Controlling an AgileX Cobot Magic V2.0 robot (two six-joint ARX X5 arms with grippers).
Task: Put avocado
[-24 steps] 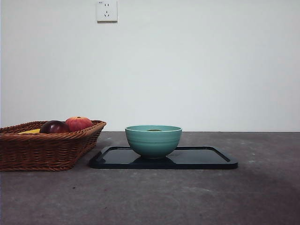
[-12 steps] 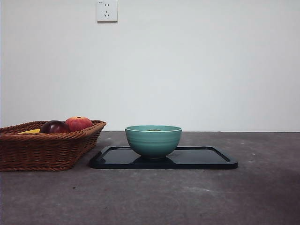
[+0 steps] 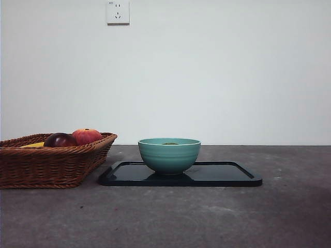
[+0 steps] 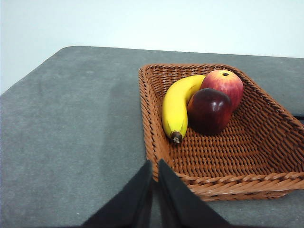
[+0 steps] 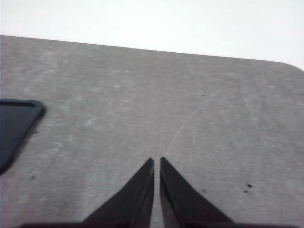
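The avocado (image 3: 170, 143) shows only as a thin dark olive sliver above the rim of the teal bowl (image 3: 169, 156), which stands on the black tray (image 3: 227, 175) in the front view. My left gripper (image 4: 155, 164) is shut and empty, just outside the near rim of the wicker basket (image 4: 237, 183). My right gripper (image 5: 156, 160) is shut and empty above bare table, to the side of the tray's corner (image 5: 16, 121). Neither arm shows in the front view.
The wicker basket (image 3: 49, 165) at the left holds a banana (image 4: 176, 107), a dark maroon fruit (image 4: 210, 110) and a red-orange fruit (image 4: 223, 81). A wall socket (image 3: 118, 11) is on the back wall.
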